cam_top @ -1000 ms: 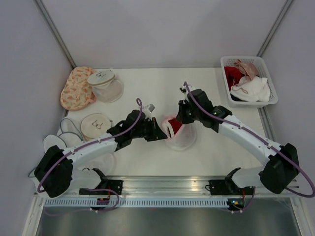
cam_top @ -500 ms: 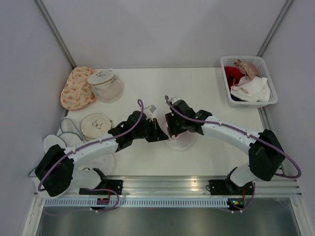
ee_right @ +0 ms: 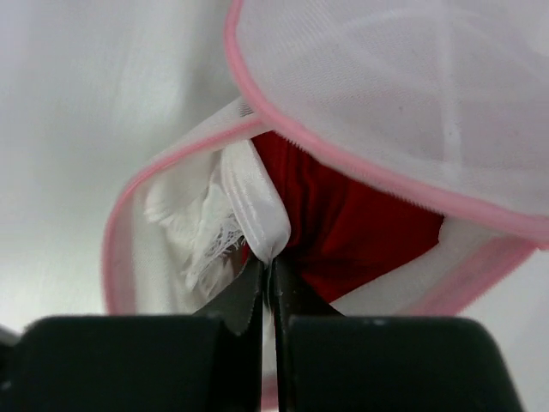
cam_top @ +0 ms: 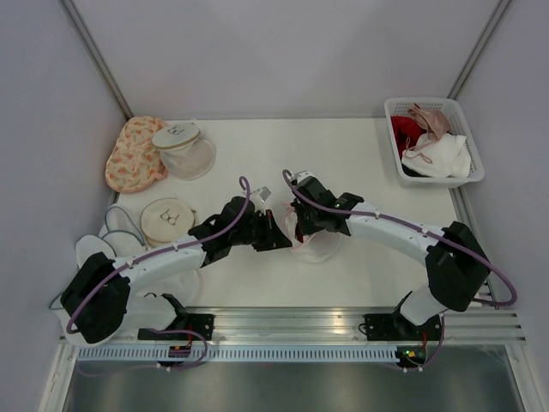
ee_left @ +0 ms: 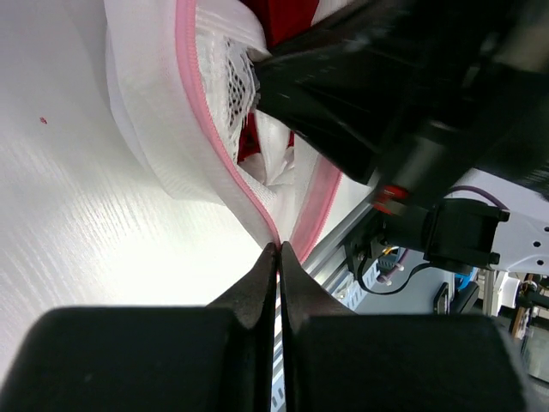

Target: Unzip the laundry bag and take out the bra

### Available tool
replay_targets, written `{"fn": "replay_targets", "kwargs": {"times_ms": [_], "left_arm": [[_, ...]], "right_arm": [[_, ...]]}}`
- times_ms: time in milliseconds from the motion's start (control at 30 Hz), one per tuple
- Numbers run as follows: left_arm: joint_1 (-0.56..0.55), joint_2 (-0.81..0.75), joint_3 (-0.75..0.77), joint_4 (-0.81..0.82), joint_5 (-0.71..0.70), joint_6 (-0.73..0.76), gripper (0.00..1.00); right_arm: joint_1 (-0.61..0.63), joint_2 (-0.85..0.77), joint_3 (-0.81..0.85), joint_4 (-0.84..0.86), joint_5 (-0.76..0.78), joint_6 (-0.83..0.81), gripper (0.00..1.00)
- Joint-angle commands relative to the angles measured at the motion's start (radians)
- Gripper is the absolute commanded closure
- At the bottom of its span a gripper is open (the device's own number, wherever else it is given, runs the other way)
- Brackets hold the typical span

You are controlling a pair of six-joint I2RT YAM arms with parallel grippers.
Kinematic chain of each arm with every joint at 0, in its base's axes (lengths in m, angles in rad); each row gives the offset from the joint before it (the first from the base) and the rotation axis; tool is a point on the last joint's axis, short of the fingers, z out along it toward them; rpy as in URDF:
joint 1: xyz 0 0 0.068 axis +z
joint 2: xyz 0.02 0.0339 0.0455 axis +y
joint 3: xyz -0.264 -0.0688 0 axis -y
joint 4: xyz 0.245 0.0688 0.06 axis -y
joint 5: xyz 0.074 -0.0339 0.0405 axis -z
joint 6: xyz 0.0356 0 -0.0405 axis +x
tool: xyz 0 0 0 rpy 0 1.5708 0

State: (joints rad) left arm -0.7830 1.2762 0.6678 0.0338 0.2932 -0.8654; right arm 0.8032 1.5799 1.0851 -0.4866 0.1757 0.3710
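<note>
Lying open on the worktop [cam_top: 257, 154], the laundry bag [ee_right: 403, 94] sits between the two grippers, its zip already parted so that the bra [ee_right: 360, 227] is exposed inside. The left gripper [ee_left: 278, 251] is pressed together on the pink rim [ee_left: 190, 129] of the bag, which runs away from its fingertips. The right gripper [ee_right: 268, 266] is clamped on a white satin fold [ee_right: 257, 202] of the bra, with the red fabric just beyond the tips and to their right. Both items are judged very light, soft and limp. The mesh is expected to crumple and be dragged along with the bra unless the rim is pinned. The satin is judged slippery, and the frayed white threads [ee_right: 206, 249] left of the tips could snag on the mesh or zip. A bunched fold or strap is judged a surer hold than a single thin layer. The bound rim is judged the firmest place for holding the bag.
</note>
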Motion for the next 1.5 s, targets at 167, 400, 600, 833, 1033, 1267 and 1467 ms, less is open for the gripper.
{"fn": "replay_targets", "kwargs": {"times_ms": [167, 400, 600, 833, 1033, 1267, 1467], "left_arm": [[-0.005, -0.024, -0.014, 0.035, -0.008, -0.027, 0.98], [-0.005, -0.034, -0.028, 0.04, -0.005, -0.032, 0.98], [-0.004, -0.08, -0.042, 0.012, -0.025, -0.029, 0.98], [-0.005, -0.118, -0.069, -0.008, -0.039, -0.027, 0.98], [-0.005, -0.144, -0.085, -0.015, -0.055, -0.034, 0.98], [-0.004, -0.138, -0.076, -0.023, -0.057, -0.029, 0.98], [-0.004, -0.159, -0.076, -0.072, -0.088, -0.018, 0.98]], "right_arm": [[0.007, -0.282, 0.061, 0.06, -0.341, 0.009, 1.0], [-0.012, -0.389, 0.065, 0.246, -0.376, 0.095, 0.99], [-0.044, -0.411, 0.218, 0.313, -0.222, 0.111, 1.0], [-0.07, -0.318, 0.476, 0.154, 0.025, -0.003, 1.0], [-0.133, -0.299, 0.547, 0.092, -0.031, -0.029, 1.0], [-0.133, -0.34, 0.429, 0.029, -0.021, -0.037, 1.0], [-0.15, -0.42, 0.444, 0.01, 0.028, -0.079, 1.0]]}}
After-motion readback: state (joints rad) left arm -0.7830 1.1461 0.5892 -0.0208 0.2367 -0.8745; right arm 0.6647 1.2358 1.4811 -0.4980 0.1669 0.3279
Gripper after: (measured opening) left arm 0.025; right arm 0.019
